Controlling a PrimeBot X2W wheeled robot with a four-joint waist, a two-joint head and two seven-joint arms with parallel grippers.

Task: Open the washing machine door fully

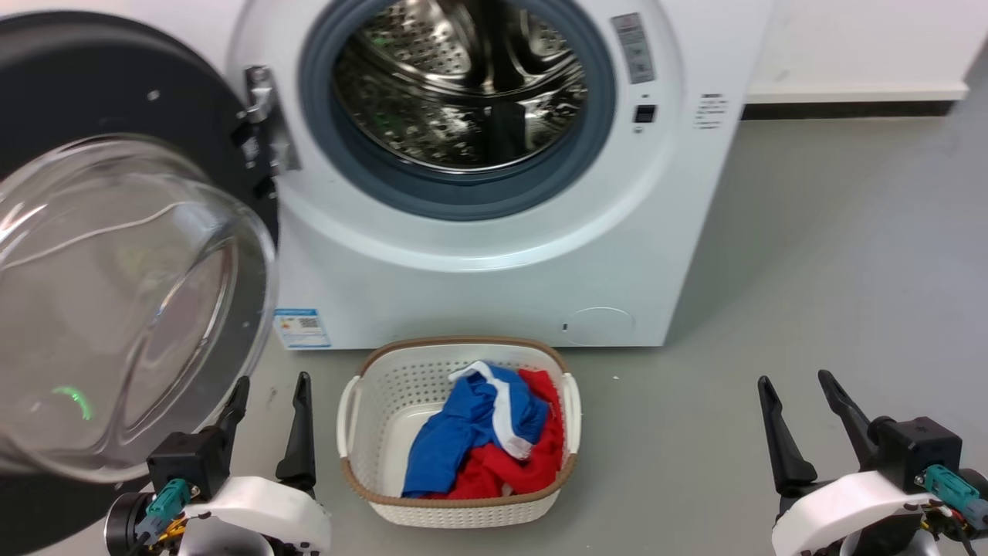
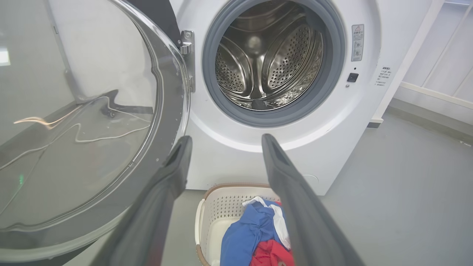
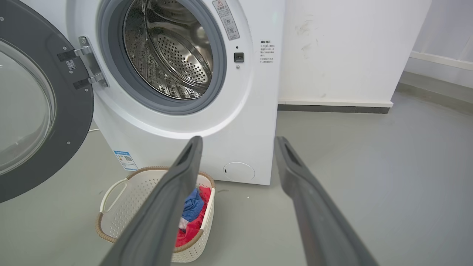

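laundry basket [image 1: 455, 510]: white, perforated, brown rim, sitting upright on grey floor [image 1: 810, 255] | blue garment [image 1: 455, 440]: lying inside basket, left side, partly overlapping red garment [image 1: 532, 463] | red garment: lying against basket's right wall | white wall [image 1: 849, 38] with dark skirting strip [image 1: 841, 110]: running well beyond basket, to its right

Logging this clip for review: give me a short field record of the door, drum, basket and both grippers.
door: washing machine door swung wide on its left hinge, opening uncovered
drum: steel, looks empty
basket: white, on floor before the washing machine, holding blue and red clothes
left gripper: open, empty, near the door's lower edge
right gripper: open, empty, above bare floor
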